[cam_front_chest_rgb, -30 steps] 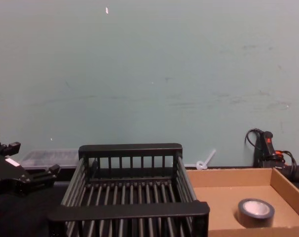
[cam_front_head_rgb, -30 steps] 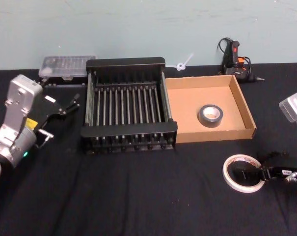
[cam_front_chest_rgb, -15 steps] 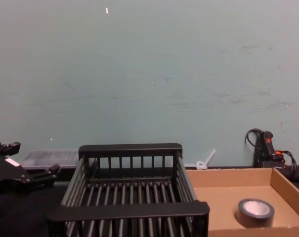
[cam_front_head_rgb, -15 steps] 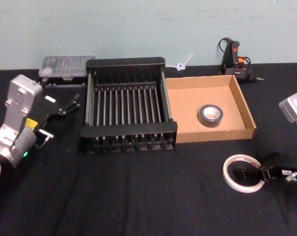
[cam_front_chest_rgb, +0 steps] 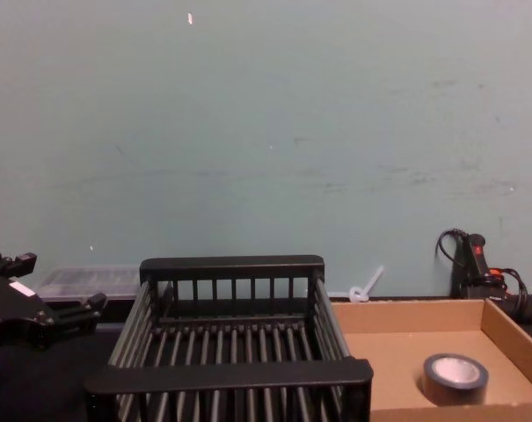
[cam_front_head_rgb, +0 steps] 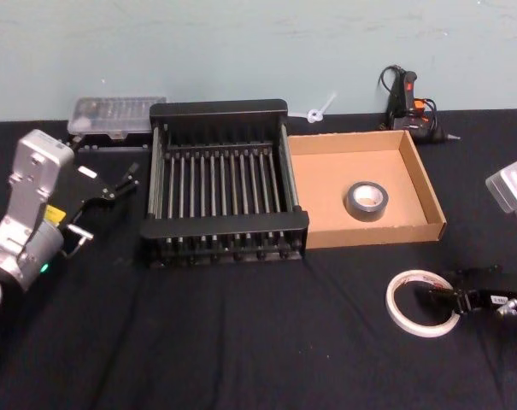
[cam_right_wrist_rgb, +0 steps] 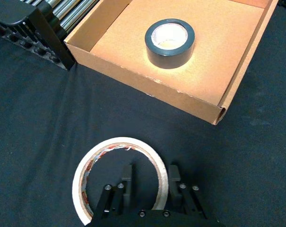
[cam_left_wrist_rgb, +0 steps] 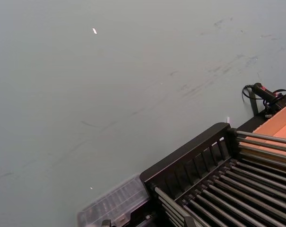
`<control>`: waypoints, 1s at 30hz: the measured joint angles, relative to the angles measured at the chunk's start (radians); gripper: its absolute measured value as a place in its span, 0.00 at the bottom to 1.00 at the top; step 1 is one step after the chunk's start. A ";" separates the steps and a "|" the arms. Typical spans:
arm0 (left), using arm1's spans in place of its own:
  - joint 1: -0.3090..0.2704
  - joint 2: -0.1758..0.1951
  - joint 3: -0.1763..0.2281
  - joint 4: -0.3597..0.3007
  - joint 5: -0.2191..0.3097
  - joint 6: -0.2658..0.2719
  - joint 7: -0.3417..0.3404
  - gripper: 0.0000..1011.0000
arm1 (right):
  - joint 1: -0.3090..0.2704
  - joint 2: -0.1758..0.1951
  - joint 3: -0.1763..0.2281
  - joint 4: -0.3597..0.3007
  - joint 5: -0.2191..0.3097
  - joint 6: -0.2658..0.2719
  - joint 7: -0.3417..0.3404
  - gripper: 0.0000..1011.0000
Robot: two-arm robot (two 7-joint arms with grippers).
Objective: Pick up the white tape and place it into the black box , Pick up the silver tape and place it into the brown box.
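I have the right gripper (cam_right_wrist_rgb: 147,182) low on the table so its fingers straddle the near wall of the white tape (cam_right_wrist_rgb: 120,177), one inside, one outside, not closed on it. The silver tape (cam_front_head_rgb: 367,200) already sits in the brown box (cam_front_head_rgb: 431,193). Left gripper (cam_front_head_rgb: 113,184) waits, spread, beside the empty black box (cam_front_head_rgb: 220,108).

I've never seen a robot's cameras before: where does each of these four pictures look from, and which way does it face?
Head: high up, looking down at the black slatted plastic crate, with both arms at the edges.
Chest: low, facing the wall across the crate; left tool.
Left wrist: angled toward the wall over the crate.
Right wrist: looking down past the open right tool astride the flat white tape roll's rim.
Head and right wrist share the small grey tape roll in the tan cardboard tray.
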 joint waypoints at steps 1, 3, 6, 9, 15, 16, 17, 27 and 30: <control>0.000 0.000 0.000 0.000 0.000 0.000 0.000 0.99 | 0.000 0.000 0.000 0.000 0.000 0.000 0.000 0.48; 0.000 0.000 0.000 0.000 0.000 0.000 0.000 0.99 | 0.000 0.000 0.000 0.000 0.000 0.000 0.000 0.41; 0.000 0.000 0.000 0.000 0.000 0.000 0.000 0.99 | 0.000 0.000 0.000 0.000 0.000 0.000 0.000 0.32; 0.000 0.000 0.000 0.000 0.000 0.000 0.000 0.99 | 0.000 0.000 0.000 0.000 0.000 0.000 0.000 0.24; 0.000 0.000 0.000 0.000 0.000 0.000 0.000 0.99 | 0.000 0.000 0.000 0.000 0.000 0.000 0.000 0.08; 0.000 0.000 0.000 0.000 0.000 0.000 0.000 0.99 | 0.000 0.000 0.000 0.000 0.000 0.000 0.000 0.08; 0.000 0.000 0.000 0.000 0.000 0.000 0.000 0.99 | 0.000 0.000 0.000 0.000 0.000 0.000 0.000 0.08; 0.000 0.000 0.000 0.000 0.000 0.000 0.000 0.99 | 0.000 0.000 0.000 0.000 0.000 0.000 0.000 0.08; 0.000 0.000 0.000 0.000 0.000 0.000 0.000 0.99 | 0.000 0.000 0.000 0.000 0.000 0.000 0.000 0.08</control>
